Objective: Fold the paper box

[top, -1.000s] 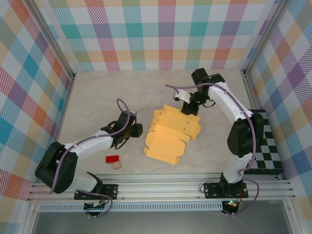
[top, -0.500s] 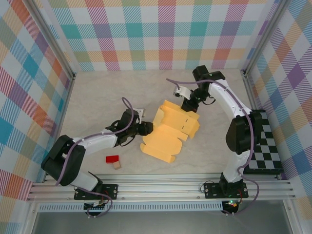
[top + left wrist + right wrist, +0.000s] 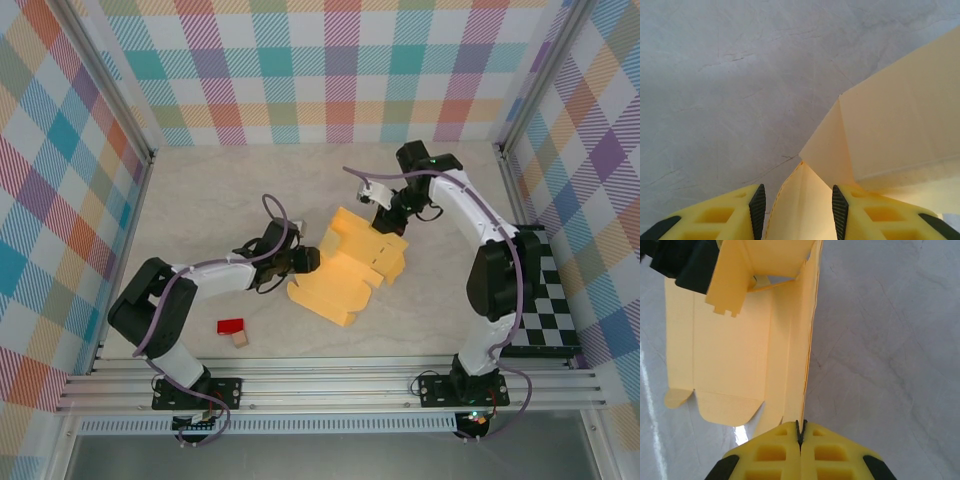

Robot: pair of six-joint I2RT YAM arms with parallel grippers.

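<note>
The paper box (image 3: 345, 278) is a pale yellow-orange die-cut card, partly folded, lying mid-table with its far side lifted. My right gripper (image 3: 386, 217) is at its far right corner, and in the right wrist view that gripper (image 3: 800, 425) is shut on the thin upright edge of the card (image 3: 730, 350). My left gripper (image 3: 312, 259) is against the box's left edge. In the left wrist view it (image 3: 799, 207) stands open, with a creased flap (image 3: 802, 210) of the box (image 3: 900, 115) lying between the fingers, and a small gap shows at the left pad.
A small red block (image 3: 231, 326) and a tiny tan cube (image 3: 240, 340) lie near the front left. A black-and-white checkered mat (image 3: 545, 300) lies along the right wall. Plaid walls close in three sides.
My left gripper has moved right from open table onto the box's left flap. The box has shifted slightly and its far side has stayed lifted. My right gripper has kept its grip.
</note>
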